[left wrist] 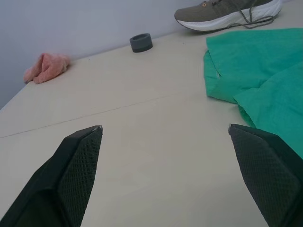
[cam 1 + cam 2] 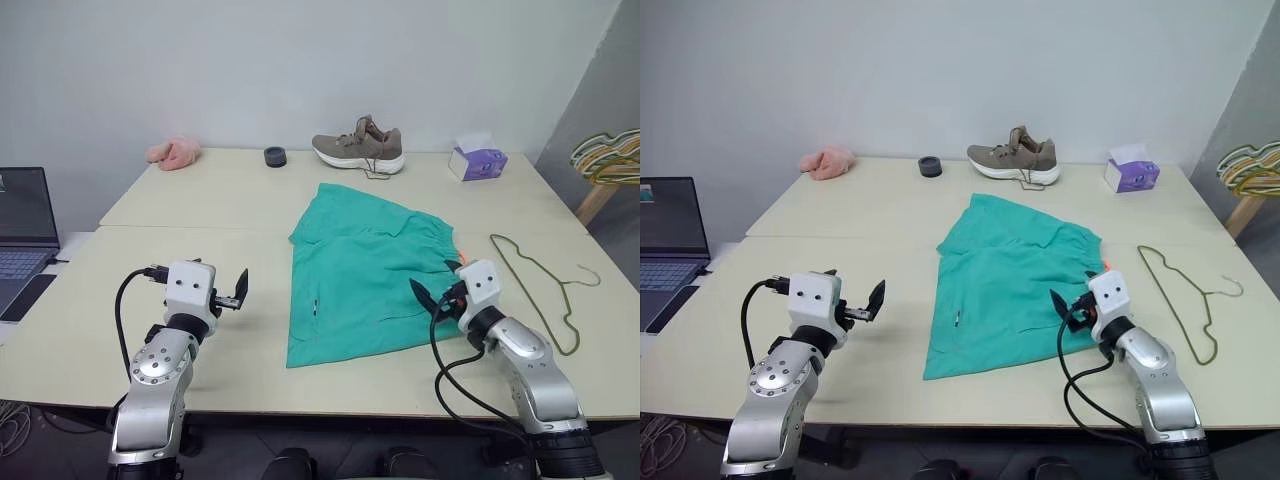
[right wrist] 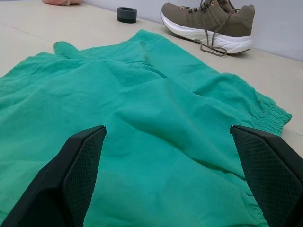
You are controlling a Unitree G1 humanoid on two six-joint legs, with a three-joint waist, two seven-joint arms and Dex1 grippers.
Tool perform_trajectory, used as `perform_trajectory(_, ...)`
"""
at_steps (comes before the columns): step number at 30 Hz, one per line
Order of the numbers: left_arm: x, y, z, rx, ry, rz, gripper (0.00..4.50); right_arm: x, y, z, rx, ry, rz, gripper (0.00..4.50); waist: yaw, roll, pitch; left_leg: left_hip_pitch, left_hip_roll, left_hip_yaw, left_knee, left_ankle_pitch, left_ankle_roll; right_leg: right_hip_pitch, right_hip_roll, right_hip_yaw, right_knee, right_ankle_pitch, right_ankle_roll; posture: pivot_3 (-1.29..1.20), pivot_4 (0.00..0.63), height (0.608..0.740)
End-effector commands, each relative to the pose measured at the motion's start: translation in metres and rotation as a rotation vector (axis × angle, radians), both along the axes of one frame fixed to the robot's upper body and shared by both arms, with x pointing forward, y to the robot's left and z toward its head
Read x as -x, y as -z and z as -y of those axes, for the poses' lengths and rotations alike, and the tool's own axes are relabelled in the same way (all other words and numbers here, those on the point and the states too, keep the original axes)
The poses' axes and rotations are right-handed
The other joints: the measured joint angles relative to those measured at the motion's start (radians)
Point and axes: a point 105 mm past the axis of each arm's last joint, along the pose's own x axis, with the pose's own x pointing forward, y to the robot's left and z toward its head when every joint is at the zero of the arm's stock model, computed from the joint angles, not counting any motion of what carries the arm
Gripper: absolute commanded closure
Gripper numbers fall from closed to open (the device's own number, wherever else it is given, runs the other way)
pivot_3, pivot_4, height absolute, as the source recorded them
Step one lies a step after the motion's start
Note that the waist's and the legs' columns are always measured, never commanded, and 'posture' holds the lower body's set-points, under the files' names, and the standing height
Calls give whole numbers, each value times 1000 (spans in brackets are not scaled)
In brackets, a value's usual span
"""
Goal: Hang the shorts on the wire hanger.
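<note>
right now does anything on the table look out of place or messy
The shorts lie crumpled and skewed, with folds across the middle, not flat. A lone shoe sits on the table behind them, an odd thing there. The wire hanger lies flat, apart from the shorts.

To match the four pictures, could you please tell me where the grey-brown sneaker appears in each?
Left eye view: grey-brown sneaker at the table's far edge, centre.
Right eye view: same place.
Left wrist view: upper right corner.
Right wrist view: top, right of centre.
Shared landmark: the small dark ring beside it.
</note>
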Motion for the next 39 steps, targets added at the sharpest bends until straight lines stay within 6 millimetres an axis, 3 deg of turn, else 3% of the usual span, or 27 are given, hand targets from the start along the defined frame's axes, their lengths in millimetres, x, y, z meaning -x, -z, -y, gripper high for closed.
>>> perform_trajectory(1, 3, -16, 8, 20, 69, 56, 0, -1, -18, -4, -12, -16, 68, 32, 0, 0, 0, 0, 0, 0, 0, 0, 0, 0, 0, 0, 0, 0, 0, 11, 0, 740)
perform_trajectory(7, 8, -12, 14, 28, 136, 28, 0, -1, -18, -7, -9, -37, 67, 32, 0, 0, 0, 0, 0, 1, 0, 0, 0, 0, 0, 0, 0, 0, 0, 2, 0, 740)
perform_trajectory(10, 16, -6, 40, 79, 338, -53, 0, 2, -18, -13, -3, -107, 47, 32, 0, 0, 0, 0, 0, 0, 0, 0, 0, 0, 0, 0, 0, 0, 0, -11, 0, 740)
perform_trajectory(13, 31, 5, 67, 85, 583, -175, 0, 16, -16, -23, 52, -242, 18, 32, -6, 1, 0, 0, 0, 2, 0, 0, 0, 0, 0, 0, 0, 0, 0, -37, 0, 740)
perform_trajectory(16, 42, 12, 81, 41, 763, -281, 0, 37, -13, -31, 94, -394, -40, 32, -11, 2, -1, 0, 0, 3, 0, 0, 0, 0, 0, 0, 0, -1, 0, -57, 0, 740)
perform_trajectory(20, 57, 27, 85, -64, 946, -440, 0, 72, -14, -37, 111, -621, -184, 32, -24, 3, -1, 0, 1, 2, 0, 0, 0, 0, 0, 0, 0, -2, 0, -83, 0, 740)
perform_trajectory(24, 61, 49, 79, -227, 1018, -566, 0, 89, -17, -39, 154, -712, -221, 32, -41, 5, -2, 1, 2, 2, 0, 0, 0, 1, 1, 0, 0, -4, 1, -109, 0, 740)
perform_trajectory(33, 40, 72, 89, -387, 1014, -550, 0, 81, -12, -30, 248, -618, -174, 32, -53, 4, -4, 1, 3, 2, 1, 0, 0, 1, 1, 0, -1, -4, 3, -133, 0, 740)
perform_trajectory(36, 30, 76, 84, -451, 976, -520, 599, 67, -5, -14, 319, -538, -175, 0, -53, 5, -7, 1, 3, 2, 1, 0, 0, 1, 0, 0, -1, -4, 3, -134, 0, 740)
perform_trajectory(39, 24, 73, 81, -469, 963, -489, 1490, 54, 2, 0, 417, -483, -161, 0, -54, 7, -10, 3, 2, 2, 1, 0, 1, 2, 0, 0, -1, -3, 4, -131, 0, 740)
